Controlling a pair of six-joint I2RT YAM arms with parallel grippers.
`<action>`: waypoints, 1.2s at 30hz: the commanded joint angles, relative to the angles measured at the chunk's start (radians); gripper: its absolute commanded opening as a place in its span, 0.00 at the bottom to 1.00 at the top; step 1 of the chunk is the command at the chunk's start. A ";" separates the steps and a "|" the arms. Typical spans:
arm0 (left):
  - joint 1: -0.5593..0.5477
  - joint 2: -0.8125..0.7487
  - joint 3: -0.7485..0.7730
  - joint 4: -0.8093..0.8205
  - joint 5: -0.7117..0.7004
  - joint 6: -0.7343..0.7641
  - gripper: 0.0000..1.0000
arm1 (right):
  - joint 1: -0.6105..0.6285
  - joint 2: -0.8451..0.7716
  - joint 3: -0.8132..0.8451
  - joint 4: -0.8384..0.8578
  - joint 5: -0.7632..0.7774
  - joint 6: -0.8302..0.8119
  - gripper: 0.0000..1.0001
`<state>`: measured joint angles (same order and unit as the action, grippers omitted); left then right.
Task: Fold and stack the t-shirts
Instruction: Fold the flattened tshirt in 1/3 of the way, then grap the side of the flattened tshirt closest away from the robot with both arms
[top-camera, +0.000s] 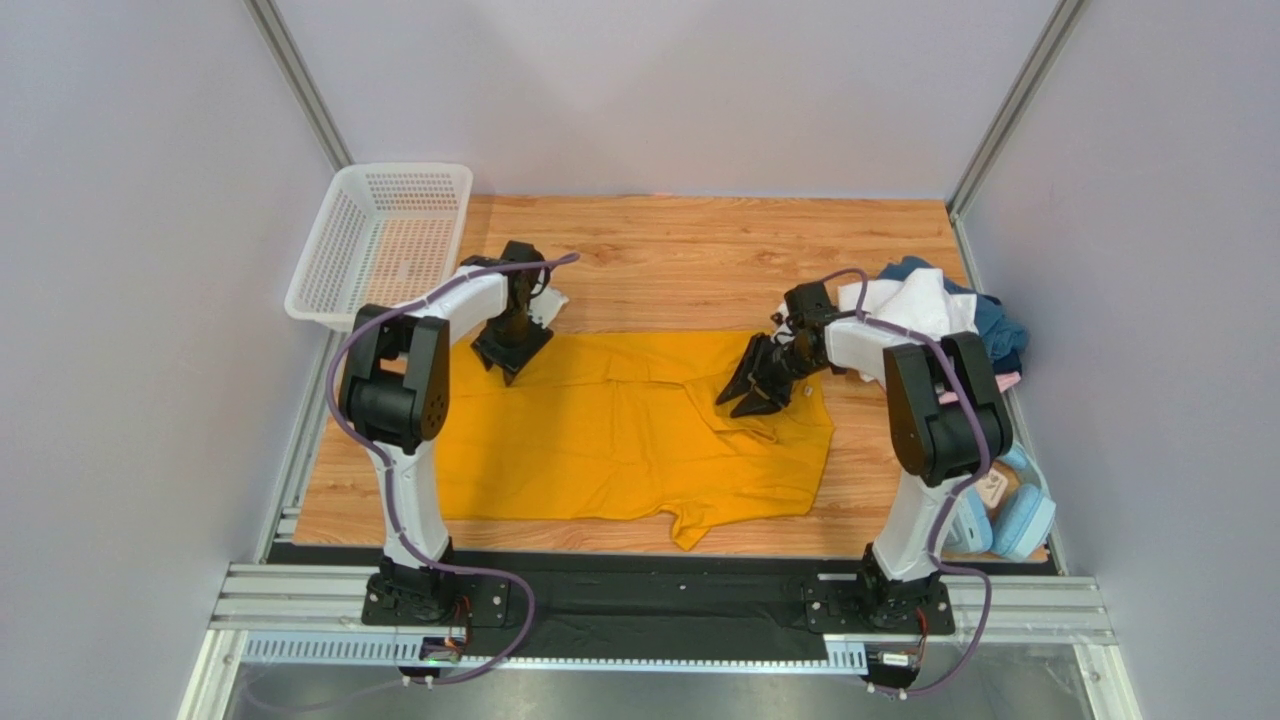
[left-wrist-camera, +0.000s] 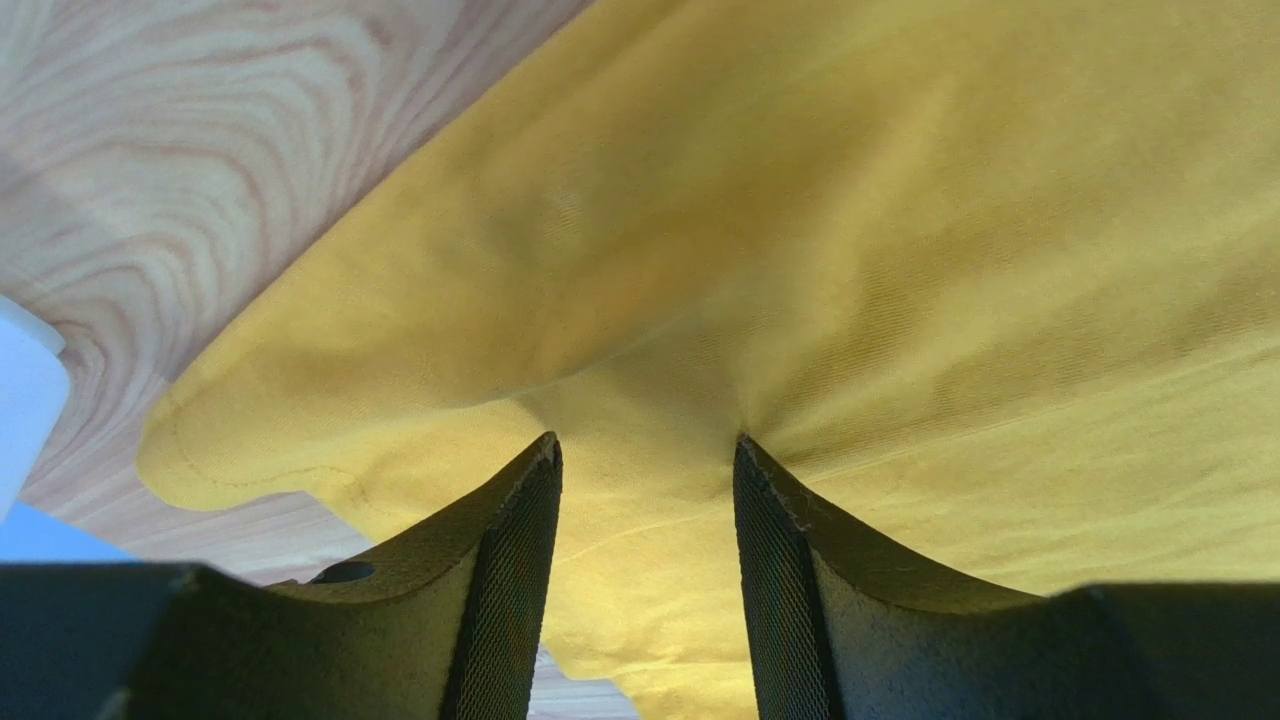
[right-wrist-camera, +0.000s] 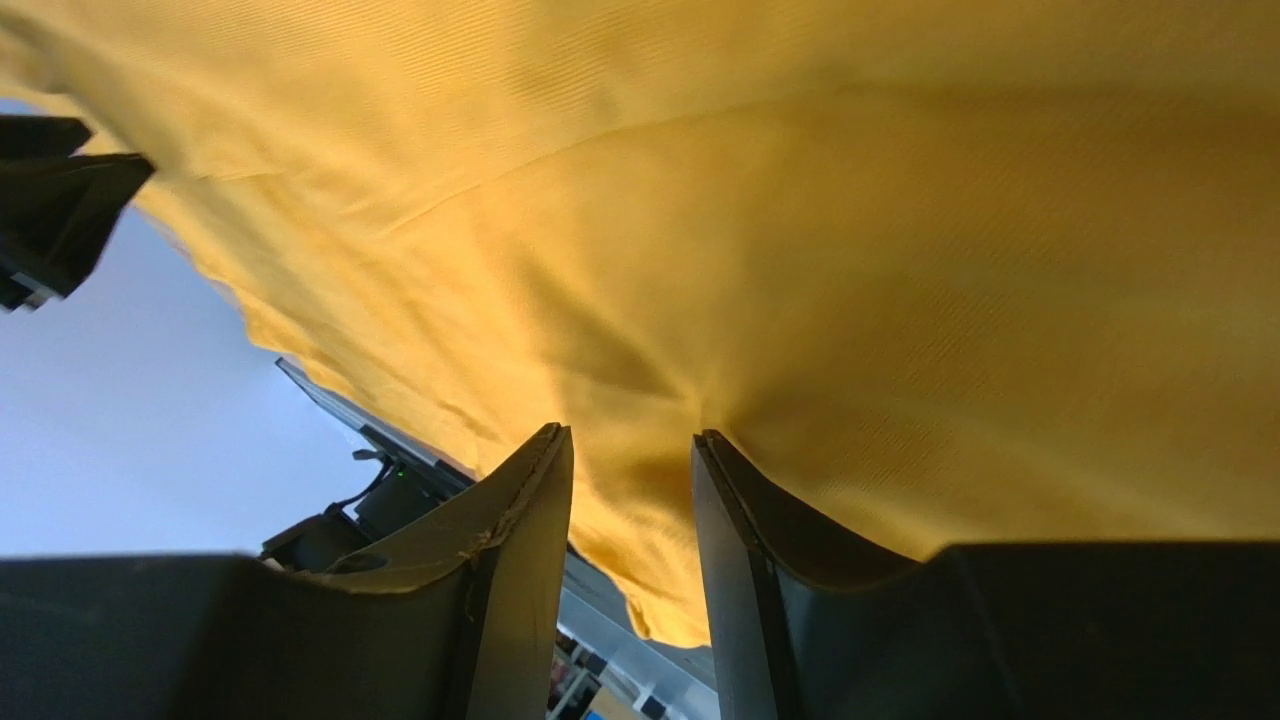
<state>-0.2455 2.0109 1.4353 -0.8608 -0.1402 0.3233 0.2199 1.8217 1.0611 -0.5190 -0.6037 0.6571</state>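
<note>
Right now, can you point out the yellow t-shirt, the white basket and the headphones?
yellow t-shirt (top-camera: 631, 435), top view, middle of the cloth.
white basket (top-camera: 320, 248), top view, left wall.
headphones (top-camera: 1031, 521), top view, outer ear cup.

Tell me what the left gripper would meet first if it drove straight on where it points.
The yellow t-shirt: its cloth bunches between the left gripper's fingers. Behind it probably lies the wooden table, though depth is unclear.

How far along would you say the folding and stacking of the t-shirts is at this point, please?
Nothing is folded or stacked yet. In hand: the mustard-yellow cloth t-shirt lies spread on the wooden table, the left end effector and right end effector each touching it. Left: folding it, then the crumpled pile of white, dark blue and pink shirts.
</note>
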 joint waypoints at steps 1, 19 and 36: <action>0.049 -0.098 0.005 0.034 0.002 -0.009 0.53 | -0.025 0.094 0.003 0.034 -0.015 -0.010 0.41; 0.077 0.010 0.338 -0.124 0.097 -0.063 0.53 | -0.123 0.320 0.335 -0.033 -0.047 0.013 0.40; 0.075 -0.765 -0.453 -0.210 0.206 0.178 0.54 | 0.404 -0.303 0.159 -0.527 0.679 -0.263 0.38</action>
<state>-0.1688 1.2278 1.1351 -0.9932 0.0284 0.4263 0.4999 1.4498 1.3991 -0.8417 -0.0875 0.4294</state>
